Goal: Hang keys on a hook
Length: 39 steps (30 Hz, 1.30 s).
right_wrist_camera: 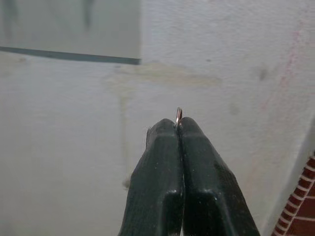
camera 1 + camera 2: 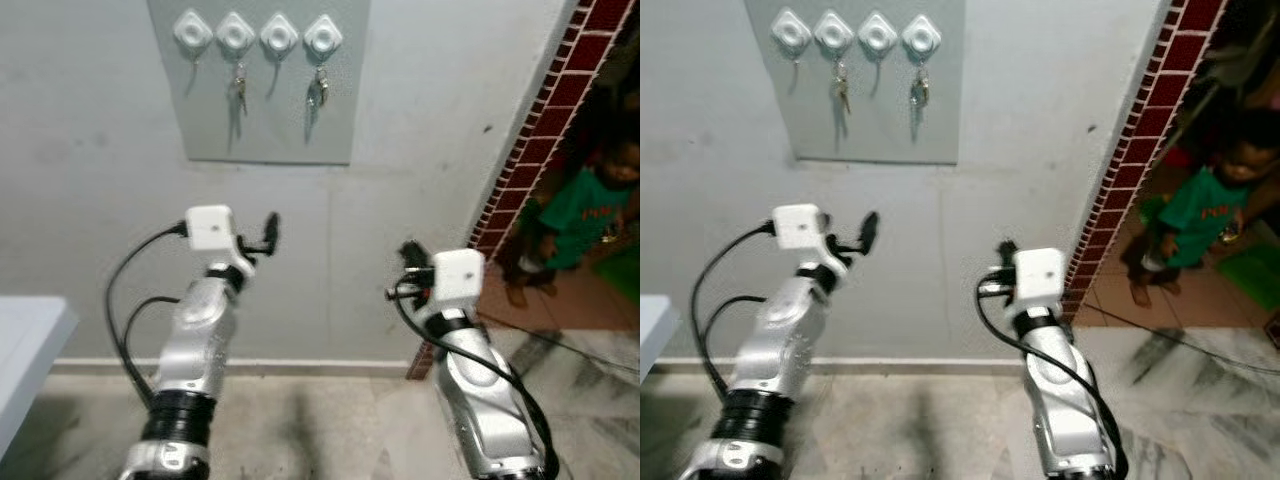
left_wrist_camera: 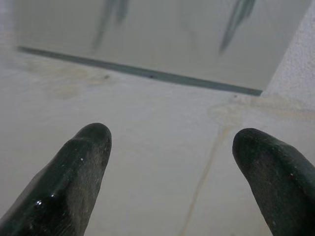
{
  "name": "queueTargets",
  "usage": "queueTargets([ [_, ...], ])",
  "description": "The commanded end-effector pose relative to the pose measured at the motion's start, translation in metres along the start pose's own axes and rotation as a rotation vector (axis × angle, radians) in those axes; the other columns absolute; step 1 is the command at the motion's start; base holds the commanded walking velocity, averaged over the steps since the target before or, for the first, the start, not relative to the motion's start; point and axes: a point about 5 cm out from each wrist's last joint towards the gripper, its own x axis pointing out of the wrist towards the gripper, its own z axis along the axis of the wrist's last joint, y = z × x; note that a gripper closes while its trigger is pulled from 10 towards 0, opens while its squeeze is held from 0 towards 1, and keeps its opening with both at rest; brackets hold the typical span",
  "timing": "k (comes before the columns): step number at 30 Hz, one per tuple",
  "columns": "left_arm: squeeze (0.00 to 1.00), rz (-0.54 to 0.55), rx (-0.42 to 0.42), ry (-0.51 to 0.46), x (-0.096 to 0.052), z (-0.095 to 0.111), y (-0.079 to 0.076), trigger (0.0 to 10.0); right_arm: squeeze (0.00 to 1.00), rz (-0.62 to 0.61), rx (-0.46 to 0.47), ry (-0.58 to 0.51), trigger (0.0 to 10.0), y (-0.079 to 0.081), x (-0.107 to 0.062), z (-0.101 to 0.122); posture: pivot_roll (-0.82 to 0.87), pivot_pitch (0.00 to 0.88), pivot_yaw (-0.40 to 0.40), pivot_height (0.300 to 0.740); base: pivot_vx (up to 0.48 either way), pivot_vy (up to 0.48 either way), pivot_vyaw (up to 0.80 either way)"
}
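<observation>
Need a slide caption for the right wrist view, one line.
Right end effector, black fingers shut on a thin metal key ring, faces the grey wall below the grey hook board.

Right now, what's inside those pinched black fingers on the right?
A thin metal ring pokes out between the right gripper's shut fingers. Whatever hangs from it is covered.
</observation>
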Motion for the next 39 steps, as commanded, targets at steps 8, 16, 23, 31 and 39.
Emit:
queueTargets([
  [8,0.00,0.019,-0.005,0.037,0.004,-0.004,-0.009,10.0,0.00,-0.019,-0.017,-0.011,10.0,-0.008,-0.001,0.003,-0.08,0.014,0.012,0.732,0.150,0.000,0.00],
  [16,0.00,0.044,-0.010,0.051,0.006,-0.005,-0.010,10.0,0.00,-0.053,-0.028,0.052,10.0,-0.012,-0.003,-0.005,-0.09,0.015,0.017,0.732,0.000,0.000,0.00],
  [23,0.00,0.036,0.002,0.069,0.007,-0.005,-0.014,10.0,0.00,-0.114,-0.053,0.101,10.0,-0.022,-0.003,-0.008,-0.10,0.023,0.024,0.732,0.000,0.000,0.00],
  [31,0.00,0.001,0.018,0.065,0.009,0.000,-0.021,10.0,0.00,-0.068,-0.153,0.052,10.0,-0.034,0.013,0.005,-0.11,0.039,0.036,0.732,0.000,0.000,0.00],
  [39,0.00,-0.119,0.074,0.001,0.013,0.020,-0.032,10.0,0.00,0.056,-0.095,-0.083,10.0,-0.031,0.048,0.041,-0.10,0.042,0.037,0.732,0.000,0.000,0.00],
])
